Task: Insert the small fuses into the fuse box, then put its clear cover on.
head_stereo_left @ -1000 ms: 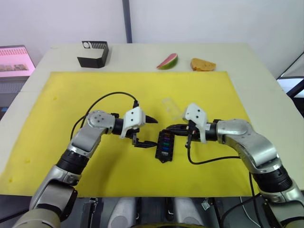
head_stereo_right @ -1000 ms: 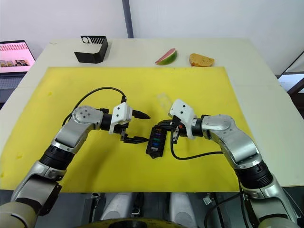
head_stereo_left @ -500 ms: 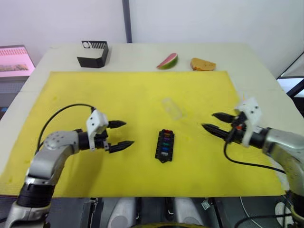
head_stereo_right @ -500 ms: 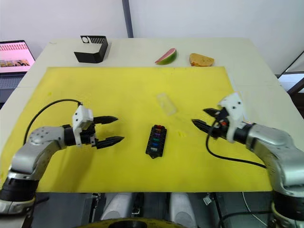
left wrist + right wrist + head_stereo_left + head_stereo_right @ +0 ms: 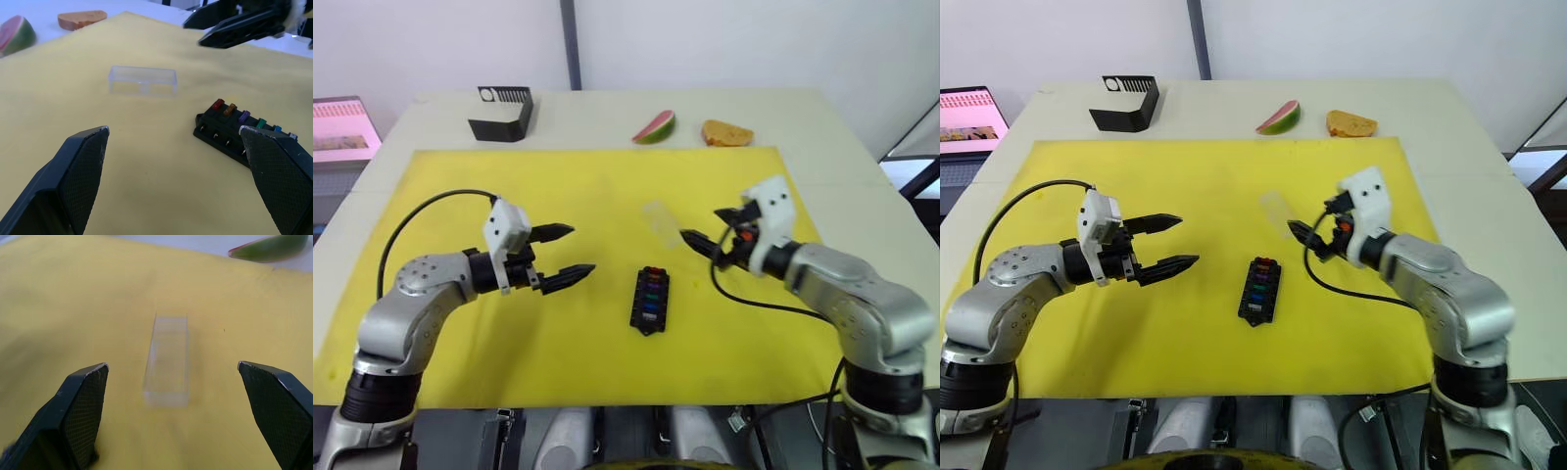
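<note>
Left gripper (image 5: 559, 256): we see it spread wide, empty.
Right gripper (image 5: 1305, 231): fingers apart, just beside the clear cover (image 5: 167, 360).
Fuse box (image 5: 649, 299): between our arms, the small fuses (image 5: 244, 116) seated.

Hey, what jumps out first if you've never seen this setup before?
The black fuse box with its row of coloured small fuses sits mid-mat. The open left gripper and right gripper flank it, the right aimed at the clear cover lying just beyond.
</note>
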Tool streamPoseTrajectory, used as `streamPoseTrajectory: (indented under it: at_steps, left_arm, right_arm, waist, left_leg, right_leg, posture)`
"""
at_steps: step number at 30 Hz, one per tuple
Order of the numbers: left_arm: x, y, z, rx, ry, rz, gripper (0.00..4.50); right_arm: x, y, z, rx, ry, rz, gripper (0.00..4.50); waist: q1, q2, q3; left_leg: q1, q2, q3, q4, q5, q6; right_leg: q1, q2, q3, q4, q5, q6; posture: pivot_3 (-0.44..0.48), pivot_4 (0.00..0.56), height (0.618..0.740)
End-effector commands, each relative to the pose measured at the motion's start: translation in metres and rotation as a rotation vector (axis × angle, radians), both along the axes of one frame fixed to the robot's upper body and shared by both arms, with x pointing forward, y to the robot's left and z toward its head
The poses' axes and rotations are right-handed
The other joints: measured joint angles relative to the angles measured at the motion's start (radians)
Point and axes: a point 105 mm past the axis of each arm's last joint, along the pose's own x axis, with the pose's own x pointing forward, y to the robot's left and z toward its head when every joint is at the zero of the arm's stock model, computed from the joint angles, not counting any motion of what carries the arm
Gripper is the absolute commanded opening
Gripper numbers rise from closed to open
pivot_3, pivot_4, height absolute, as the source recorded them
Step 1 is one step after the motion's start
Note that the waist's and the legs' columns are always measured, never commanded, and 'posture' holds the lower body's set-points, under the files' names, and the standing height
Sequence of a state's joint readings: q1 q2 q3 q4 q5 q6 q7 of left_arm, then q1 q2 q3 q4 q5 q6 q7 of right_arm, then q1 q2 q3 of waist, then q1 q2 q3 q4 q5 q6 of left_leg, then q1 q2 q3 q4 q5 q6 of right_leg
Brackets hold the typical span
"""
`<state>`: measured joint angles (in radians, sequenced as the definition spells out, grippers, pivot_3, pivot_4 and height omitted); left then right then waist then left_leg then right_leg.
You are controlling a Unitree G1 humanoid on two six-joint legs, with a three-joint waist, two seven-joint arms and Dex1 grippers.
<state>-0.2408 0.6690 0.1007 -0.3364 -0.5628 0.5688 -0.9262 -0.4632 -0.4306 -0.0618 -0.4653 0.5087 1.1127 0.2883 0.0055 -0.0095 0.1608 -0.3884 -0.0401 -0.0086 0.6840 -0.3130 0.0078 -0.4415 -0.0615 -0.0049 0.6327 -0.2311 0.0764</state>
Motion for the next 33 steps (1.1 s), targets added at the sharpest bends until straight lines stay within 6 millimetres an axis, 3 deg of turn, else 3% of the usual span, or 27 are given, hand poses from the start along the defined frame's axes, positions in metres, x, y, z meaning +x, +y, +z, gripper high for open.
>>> streamPoseTrajectory:
  at_steps: [1,13,20,23,27,30,33]
  left_arm:
    - [-0.008,-0.005,0.014,0.012,-0.048,0.012,4.50]
    - [-0.017,-0.012,0.014,0.037,-0.048,0.030,4.50]
    - [-0.014,-0.017,0.011,0.038,-0.073,0.040,4.50]
    - [-0.013,-0.020,0.014,0.025,-0.083,0.036,4.50]
    - [-0.013,-0.023,0.016,0.016,-0.090,0.032,4.50]
    - [-0.015,-0.026,0.016,0.005,-0.073,0.018,4.50]
    - [-0.030,-0.036,0.010,0.002,-0.026,-0.023,4.50]
  right_arm:
    - [0.020,0.014,-0.002,-0.033,0.009,-0.074,4.46]
    - [0.041,0.036,-0.026,-0.070,0.100,-0.083,4.46]
    - [0.054,0.035,-0.030,-0.084,0.083,-0.113,4.46]
    - [0.052,0.036,-0.032,-0.096,0.077,-0.106,3.58]
    - [0.049,0.038,-0.028,-0.096,0.060,-0.092,1.67]
    - [0.046,0.034,-0.023,-0.094,0.041,-0.088,1.71]
    - [0.040,0.017,-0.014,-0.102,0.003,-0.105,1.71]
  waist:
    - [-0.001,0.000,0.000]
    - [-0.007,0.000,0.000]
    - [-0.019,0.000,0.000]
    - [-0.019,0.000,0.000]
    - [-0.020,0.000,0.000]
    - [-0.019,0.000,0.000]
    - [-0.017,0.000,0.000]
  left_leg:
    - [0.000,0.000,0.000,0.000,0.000,0.000]
    - [-0.001,0.000,0.000,0.000,0.000,0.000]
    - [-0.001,0.000,0.000,0.000,0.000,0.000]
    - [-0.001,0.000,0.000,0.000,0.000,0.000]
    - [-0.001,0.000,0.000,0.000,0.000,0.000]
    - [-0.001,0.000,0.000,0.000,0.000,0.000]
    - [-0.001,0.000,0.000,0.000,0.000,0.001]
  right_leg:
    - [0.000,0.000,0.000,0.000,0.000,0.000]
    - [-0.001,0.000,0.000,0.000,0.000,0.000]
    - [-0.001,0.000,0.000,0.001,0.000,0.000]
    - [-0.001,0.000,0.000,0.001,0.000,0.000]
    - [-0.001,0.000,0.000,0.001,0.000,0.000]
    - [-0.001,0.000,0.000,0.001,0.000,0.000]
    - [-0.001,0.000,0.000,0.001,0.000,0.000]
  posture:
    - [0.000,0.150,0.740]
    - [0.000,0.150,0.740]
    - [0.000,0.150,0.740]
    - [0.000,0.150,0.740]
    - [0.000,0.150,0.740]
    - [0.000,0.150,0.740]
    - [0.000,0.150,0.740]
